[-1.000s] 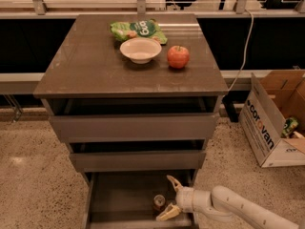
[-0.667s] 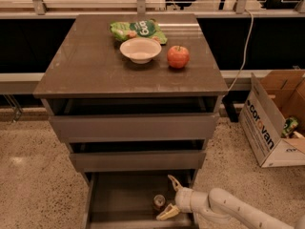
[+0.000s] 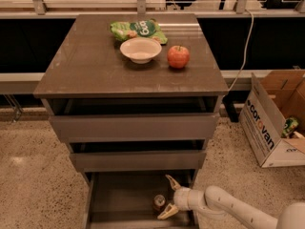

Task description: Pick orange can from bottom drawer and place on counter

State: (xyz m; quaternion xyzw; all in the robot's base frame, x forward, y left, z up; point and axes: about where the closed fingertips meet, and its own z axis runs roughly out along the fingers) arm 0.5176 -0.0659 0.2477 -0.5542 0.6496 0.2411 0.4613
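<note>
The orange can (image 3: 159,202) stands upright in the open bottom drawer (image 3: 116,194), near its right side, silver top showing. My gripper (image 3: 168,197) reaches into the drawer from the lower right. Its two pale fingers are spread open, one (image 3: 172,182) behind the can and one (image 3: 167,212) in front, just to the can's right. The can is not gripped. The counter (image 3: 86,66) is the brown-grey cabinet top above the three drawers.
On the counter lie a white bowl (image 3: 140,49), a red apple (image 3: 178,57) and a green snack bag (image 3: 138,29). The two upper drawers (image 3: 133,127) stand slightly open. A cardboard box (image 3: 274,120) sits on the floor at right.
The gripper has edged slightly closer to the can; the fingers stay spread. The can has not moved.
</note>
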